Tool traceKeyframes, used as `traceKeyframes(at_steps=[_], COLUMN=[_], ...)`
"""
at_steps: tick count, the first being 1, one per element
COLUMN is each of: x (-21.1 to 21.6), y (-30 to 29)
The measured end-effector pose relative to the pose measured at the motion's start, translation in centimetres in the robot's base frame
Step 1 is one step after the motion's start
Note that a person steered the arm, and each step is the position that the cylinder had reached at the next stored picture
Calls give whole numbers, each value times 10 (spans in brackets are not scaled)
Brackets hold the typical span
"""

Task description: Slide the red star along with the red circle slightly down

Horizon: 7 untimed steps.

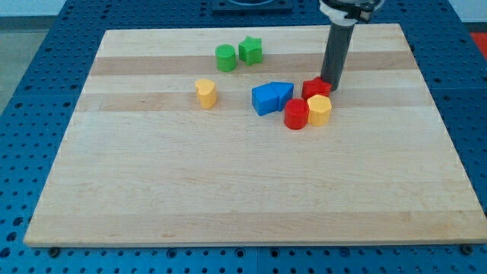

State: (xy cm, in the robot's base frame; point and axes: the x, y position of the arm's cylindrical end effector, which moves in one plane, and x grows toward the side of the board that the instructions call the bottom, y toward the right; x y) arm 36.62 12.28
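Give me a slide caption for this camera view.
My tip sits at the red star block's upper right, red circle block just below.

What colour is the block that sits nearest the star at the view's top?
Green, seen in the camera view.

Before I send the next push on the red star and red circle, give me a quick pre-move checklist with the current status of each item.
1. My tip located: ok, at the red star's right edge, slightly toward the view's top.
2. Tip directly above the star for a downward push: not ok, it sits off to the right.
3. Red circle below the star: ok, down and slightly left.
4. Push path clear: not ok, the yellow block crowds the star and circle, and will probably move too.
5. Blue blocks clear of the star: cannot tell, very close.
6. Room on the board below: ok.
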Motion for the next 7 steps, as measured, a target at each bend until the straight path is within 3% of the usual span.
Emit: traceKeyframes(at_steps=[7], x=[91], y=[-80])
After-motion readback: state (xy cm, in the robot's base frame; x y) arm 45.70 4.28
